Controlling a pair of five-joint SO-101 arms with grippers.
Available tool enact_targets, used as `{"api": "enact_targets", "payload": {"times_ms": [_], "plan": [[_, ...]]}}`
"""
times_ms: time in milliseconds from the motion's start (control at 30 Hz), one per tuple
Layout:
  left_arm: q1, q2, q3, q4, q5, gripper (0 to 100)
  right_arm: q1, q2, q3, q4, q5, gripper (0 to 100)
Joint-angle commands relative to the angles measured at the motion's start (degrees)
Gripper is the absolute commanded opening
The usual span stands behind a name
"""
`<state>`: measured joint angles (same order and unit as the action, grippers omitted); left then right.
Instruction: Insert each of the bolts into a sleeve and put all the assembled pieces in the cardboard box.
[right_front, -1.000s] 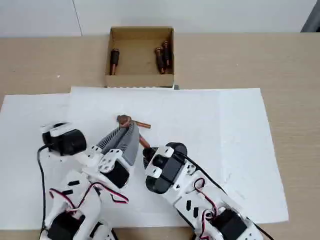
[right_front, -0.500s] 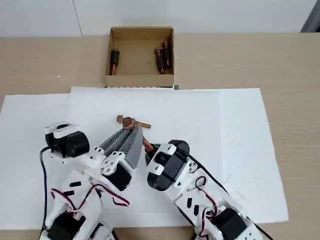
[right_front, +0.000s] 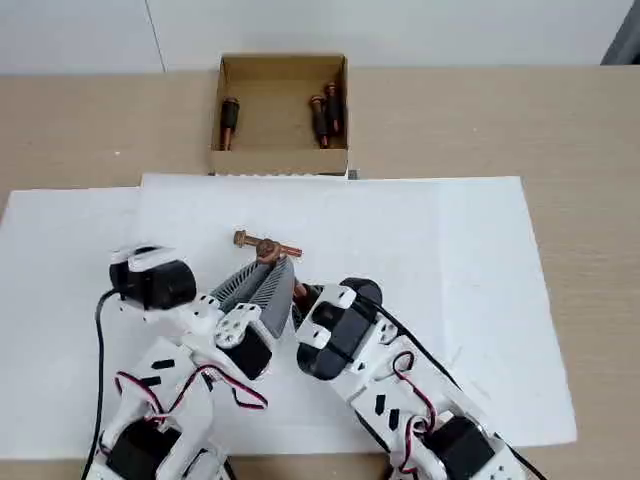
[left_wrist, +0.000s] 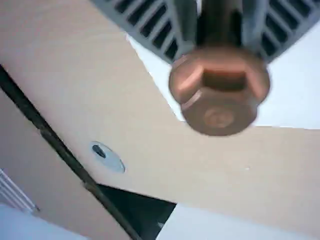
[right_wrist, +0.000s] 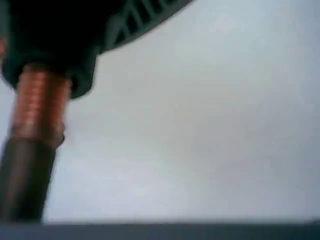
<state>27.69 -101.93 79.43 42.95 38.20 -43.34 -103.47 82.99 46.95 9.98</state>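
Left end effector (right_front: 272, 266) pinches a coppery hex-headed bolt (left_wrist: 220, 95); right end effector (right_front: 303, 297) clasps a dark sleeve (right_wrist: 36, 130).

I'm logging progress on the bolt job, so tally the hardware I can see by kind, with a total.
Assembled pieces in the cardboard box: 3
Bare bolts: 2, one on the paper, one in the left tool
Dark sleeve in the right tool: 1
Total: 6
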Motion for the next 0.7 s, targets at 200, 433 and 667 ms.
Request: {"api": "enact_targets", "payload": {"times_ms": [200,433,667], "plan": [[4.04,-0.44,-0.84,5.27,-0.97,0,0.22,-0.48,-2.29,-2.15,0.35,0.3],[9.93,-0.44,-3.91,15.3,-1.58,0,0.22,-0.48,-2.29,-2.15,0.35,0.3],[9.67,-0.26,-3.74,15.65,-7.47,1,0.22,-0.48,-2.29,-2.15,0.35,0.3]]}}
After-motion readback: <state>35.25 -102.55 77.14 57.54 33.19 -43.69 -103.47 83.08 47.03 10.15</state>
